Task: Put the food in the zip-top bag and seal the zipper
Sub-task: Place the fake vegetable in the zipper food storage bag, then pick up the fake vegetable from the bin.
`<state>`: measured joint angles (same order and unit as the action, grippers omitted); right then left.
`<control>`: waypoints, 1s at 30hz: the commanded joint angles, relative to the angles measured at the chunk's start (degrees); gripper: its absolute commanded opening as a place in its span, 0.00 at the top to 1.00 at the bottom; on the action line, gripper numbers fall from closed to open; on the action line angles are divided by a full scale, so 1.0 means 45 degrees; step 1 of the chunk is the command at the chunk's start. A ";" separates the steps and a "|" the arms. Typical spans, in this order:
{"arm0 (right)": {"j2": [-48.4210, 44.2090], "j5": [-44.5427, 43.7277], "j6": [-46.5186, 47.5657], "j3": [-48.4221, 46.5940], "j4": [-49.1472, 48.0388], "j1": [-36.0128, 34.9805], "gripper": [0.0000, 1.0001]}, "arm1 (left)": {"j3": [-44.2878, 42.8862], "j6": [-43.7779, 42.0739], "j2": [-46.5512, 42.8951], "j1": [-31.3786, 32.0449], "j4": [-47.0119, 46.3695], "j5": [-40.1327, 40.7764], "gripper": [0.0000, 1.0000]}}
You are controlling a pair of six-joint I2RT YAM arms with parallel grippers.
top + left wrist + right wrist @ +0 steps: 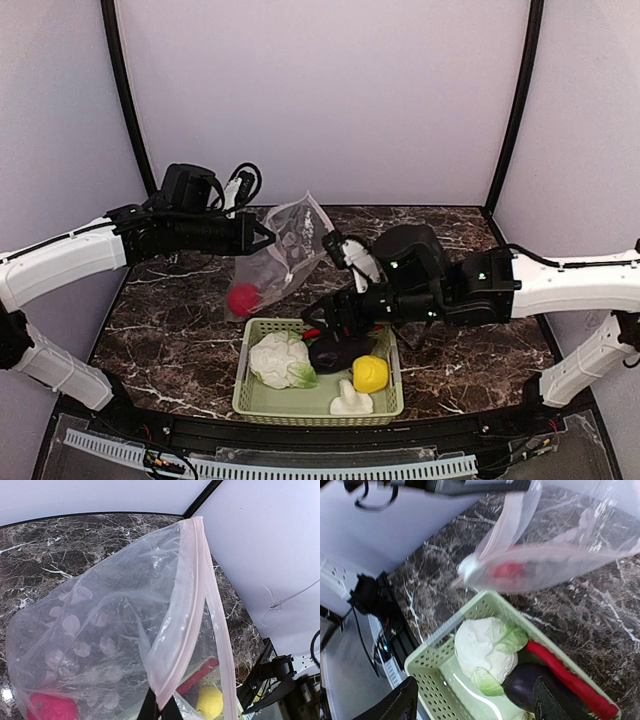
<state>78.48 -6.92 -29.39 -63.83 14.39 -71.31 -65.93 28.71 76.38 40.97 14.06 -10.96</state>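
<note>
right fingers (395, 706) spread over the eggplant (527, 684); left fingers (148, 709) pinch the zipper (186, 605).

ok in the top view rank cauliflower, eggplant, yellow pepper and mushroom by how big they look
1. cauliflower
2. eggplant, though partly covered
3. yellow pepper and mushroom, too alike to split

A pale green basket (243, 385) sits on the dark marble table (175, 330) near its front edge.
</note>
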 commanded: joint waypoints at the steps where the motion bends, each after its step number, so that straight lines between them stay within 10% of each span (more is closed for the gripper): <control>1: 0.1610 -0.0219 0.0560 -0.0237 0.0118 -0.0985 0.26 | 0.0195 -0.0476 -0.0883 -0.0368 0.0861 0.0178 0.99; 30: 0.6032 0.2065 0.0963 -0.1836 -0.1011 0.0349 0.39 | 0.0445 -0.0650 -0.2509 -0.1331 0.2236 0.0598 0.99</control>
<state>104.03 -0.49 -25.50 -70.54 12.05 -70.00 -65.04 26.11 66.59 35.33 22.98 -7.90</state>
